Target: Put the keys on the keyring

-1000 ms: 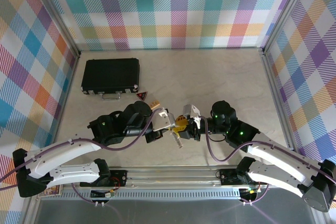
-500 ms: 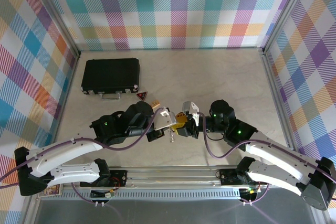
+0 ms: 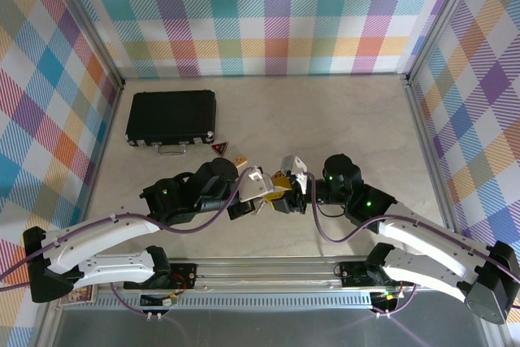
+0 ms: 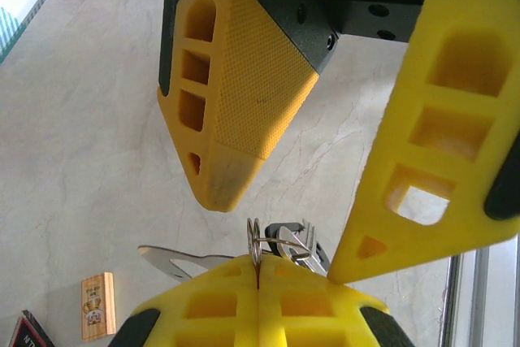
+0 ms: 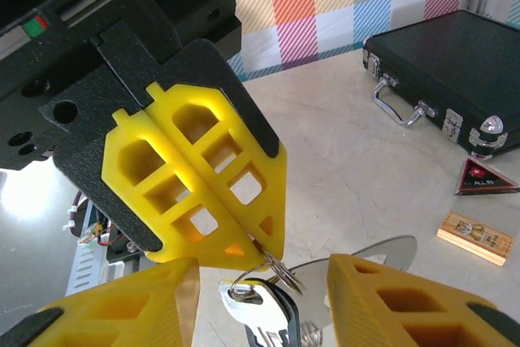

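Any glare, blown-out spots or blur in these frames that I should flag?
Top external: even, soft light, only faint shadows on the table, sharp throughout. Left wrist: sharp, no glare. Right wrist: blown-out white patch at the left edge, bright reflections on the keys, the case behind is in focus.

black case (image 3: 171,118) is lying flat at table's (image 3: 349,119) far left | triangular tag (image 3: 219,149) is sitting just beside its handle | wooden block (image 3: 238,157) is lying near tag

A robotics lab test cell: two robot arms (image 3: 93,235) sit bolted to a metal rail (image 3: 268,270) at the near edge of a pale worktop (image 3: 349,119), boxed in by bright checked walls (image 3: 268,14) on aluminium posts (image 3: 85,22).
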Tool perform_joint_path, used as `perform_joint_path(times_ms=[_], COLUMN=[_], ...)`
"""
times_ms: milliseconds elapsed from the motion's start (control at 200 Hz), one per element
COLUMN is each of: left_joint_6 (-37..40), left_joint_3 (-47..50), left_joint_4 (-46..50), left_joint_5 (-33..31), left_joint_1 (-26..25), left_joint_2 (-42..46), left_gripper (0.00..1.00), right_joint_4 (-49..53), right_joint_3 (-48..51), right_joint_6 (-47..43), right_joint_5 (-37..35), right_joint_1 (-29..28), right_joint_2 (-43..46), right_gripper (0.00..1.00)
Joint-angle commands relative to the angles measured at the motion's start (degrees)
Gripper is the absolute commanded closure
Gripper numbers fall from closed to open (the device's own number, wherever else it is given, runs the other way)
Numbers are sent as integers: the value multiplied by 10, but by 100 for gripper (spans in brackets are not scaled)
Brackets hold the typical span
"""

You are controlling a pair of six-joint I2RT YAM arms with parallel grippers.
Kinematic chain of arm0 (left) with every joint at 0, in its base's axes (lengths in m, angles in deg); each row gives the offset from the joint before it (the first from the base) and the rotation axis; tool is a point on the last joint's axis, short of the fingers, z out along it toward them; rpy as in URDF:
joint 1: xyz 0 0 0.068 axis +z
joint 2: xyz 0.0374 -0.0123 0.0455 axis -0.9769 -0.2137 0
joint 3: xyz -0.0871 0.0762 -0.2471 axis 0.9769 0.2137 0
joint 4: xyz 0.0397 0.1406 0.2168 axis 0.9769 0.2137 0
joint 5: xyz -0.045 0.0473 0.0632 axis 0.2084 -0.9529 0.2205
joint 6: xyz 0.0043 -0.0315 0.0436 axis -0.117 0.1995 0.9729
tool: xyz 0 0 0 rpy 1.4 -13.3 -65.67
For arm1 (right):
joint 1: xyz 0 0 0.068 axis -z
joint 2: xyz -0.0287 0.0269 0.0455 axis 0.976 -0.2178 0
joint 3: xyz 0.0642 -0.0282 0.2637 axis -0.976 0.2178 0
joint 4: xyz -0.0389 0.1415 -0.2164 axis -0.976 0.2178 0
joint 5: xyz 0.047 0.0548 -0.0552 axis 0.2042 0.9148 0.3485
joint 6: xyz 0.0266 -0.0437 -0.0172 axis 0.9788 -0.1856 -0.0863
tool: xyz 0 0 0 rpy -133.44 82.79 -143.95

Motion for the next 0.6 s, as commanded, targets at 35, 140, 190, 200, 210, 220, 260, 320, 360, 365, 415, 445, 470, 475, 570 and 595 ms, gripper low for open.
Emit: perform_joint_path(times_ms=[35, 140, 190, 200, 210, 220, 260, 320, 360, 365, 415, 445, 470, 475, 570, 595], left_joint_6=[-23, -32, -35, -35, -36, -36, -38, -40, -40, -40, -40, -40, -41, -41, -41, -41], left_joint_3=[-1, 4, 6, 7, 8, 8, 10, 10, 10, 10, 10, 10, 10, 10, 11, 12], left_joint_4=[-48, -58, -63, -64, -64, -65, -68, -71, -71, -71, -72, -71, -72, -72, -73, -73], left_joint_5=[-12, -6, -6, -7, -7, -6, -6, -7, -6, -7, -7, -6, -6, -6, -6, -7], left_joint_1=[-6, -6, -6, -6, -6, -6, -6, -6, -6, -6, -6, -6, -6, -6, -6, -6], left_joint_2=[1, -1, 0, 0, 0, 1, 1, 2, 1, 1, 1, 2, 2, 2, 6, 7], left_gripper=[100, 100, 100, 100, 100, 100, 100, 100, 100, 100, 100, 100, 100, 100, 100, 100], right_joint_4=[-17, -16, -14, -13, -12, -12, -10, -7, -5, -5, -4, -4, -2, -2, -2, -2], right_joint_3=[-18, -21, -22, -22, -22, -22, -21, -20, -19, -18, -19, -18, -19, -19, -19, -19], right_joint_6=[8, 10, 10, 9, 10, 8, 8, 6, 4, 4, 4, 3, 3, 3, 2, 2], right_joint_5=[7, -2, -5, -6, -7, -8, -13, -19, -24, -24, -26, -27, -27, -27, -28, -28], right_joint_1=[-4, -5, -4, -4, -4, -4, -4, -4, -4, -4, -4, -4, -5, -5, -4, -4], right_joint_2=[-13, -19, -21, -20, -21, -20, -20, -18, -17, -17, -16, -17, -16, -16, -18, -17], right_gripper=[56, 61, 64, 65, 65, 66, 68, 72, 74, 74, 76, 76, 77, 77, 80, 81])
